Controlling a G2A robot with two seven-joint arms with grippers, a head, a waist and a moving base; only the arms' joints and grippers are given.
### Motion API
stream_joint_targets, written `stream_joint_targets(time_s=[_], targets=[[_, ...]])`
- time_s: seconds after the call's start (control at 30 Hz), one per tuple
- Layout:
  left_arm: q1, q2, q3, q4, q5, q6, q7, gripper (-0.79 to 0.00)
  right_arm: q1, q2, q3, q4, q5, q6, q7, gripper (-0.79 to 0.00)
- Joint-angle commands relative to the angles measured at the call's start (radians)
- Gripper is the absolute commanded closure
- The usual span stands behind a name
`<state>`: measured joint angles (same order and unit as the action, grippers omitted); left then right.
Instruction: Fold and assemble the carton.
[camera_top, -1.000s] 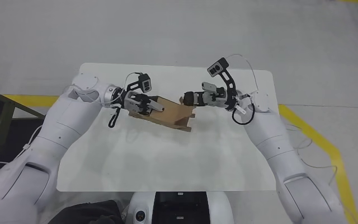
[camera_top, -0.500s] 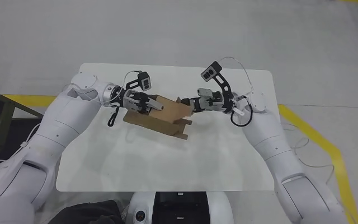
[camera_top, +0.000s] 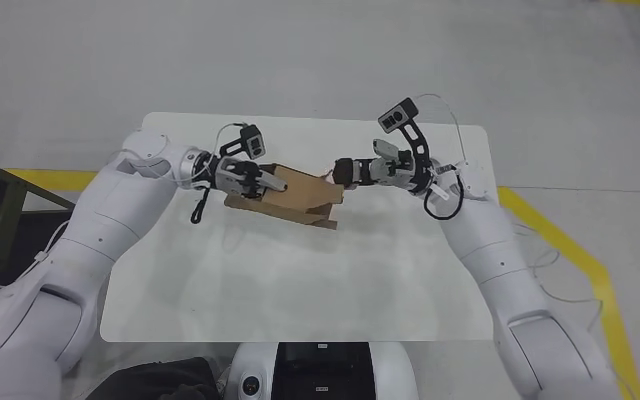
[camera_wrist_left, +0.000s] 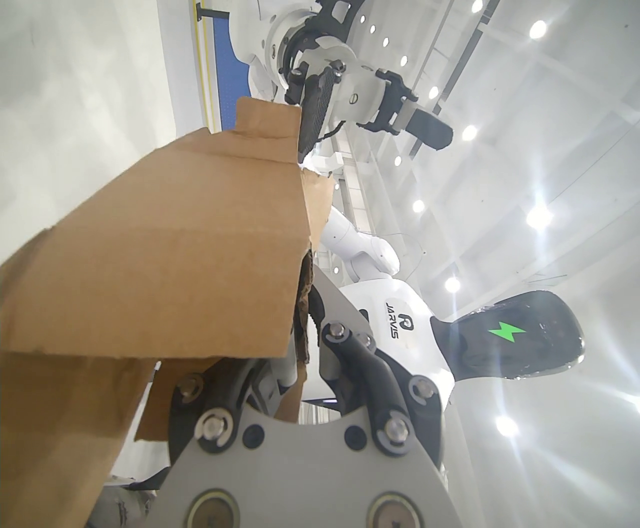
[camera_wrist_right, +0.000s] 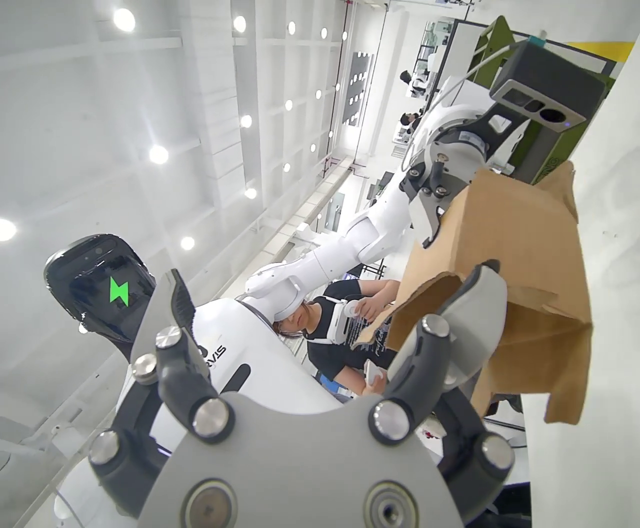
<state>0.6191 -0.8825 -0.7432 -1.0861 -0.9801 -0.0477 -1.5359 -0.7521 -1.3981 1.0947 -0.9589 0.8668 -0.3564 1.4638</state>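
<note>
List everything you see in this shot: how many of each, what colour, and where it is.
carton: one, brown, partly folded, held above the far half of the table between the two grippers
table: one, white, under the carton
floor stripe: two stretches, yellow, on the grey floor to either side of the table
left gripper: one, grey and black, shut on one end of the carton
right gripper: one, grey and black, open, against a flap at the carton's other end
</note>
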Motion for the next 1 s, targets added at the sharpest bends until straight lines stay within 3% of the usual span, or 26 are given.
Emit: stream_joint_targets(time_s=[0.0,0.47,0.97], targets=[[-0.001,-0.002,0.0,0.004,-0.006,-0.001,0.0,0.0,-0.005,0.002,0.005,-0.004,-0.01,-0.001,-0.001,-0.785],[-0.001,-0.02,-0.028,0.047,-0.048,-0.014,0.001,0.0,-0.036,-0.015,-0.041,-0.024,-0.001,-0.005,-0.005,-0.785],[0.014,-0.053,-0.052,0.06,0.027,-0.09,0.167,0.0,-0.065,-0.03,-0.081,-0.08,-0.006,0.015,0.015,-0.785]])
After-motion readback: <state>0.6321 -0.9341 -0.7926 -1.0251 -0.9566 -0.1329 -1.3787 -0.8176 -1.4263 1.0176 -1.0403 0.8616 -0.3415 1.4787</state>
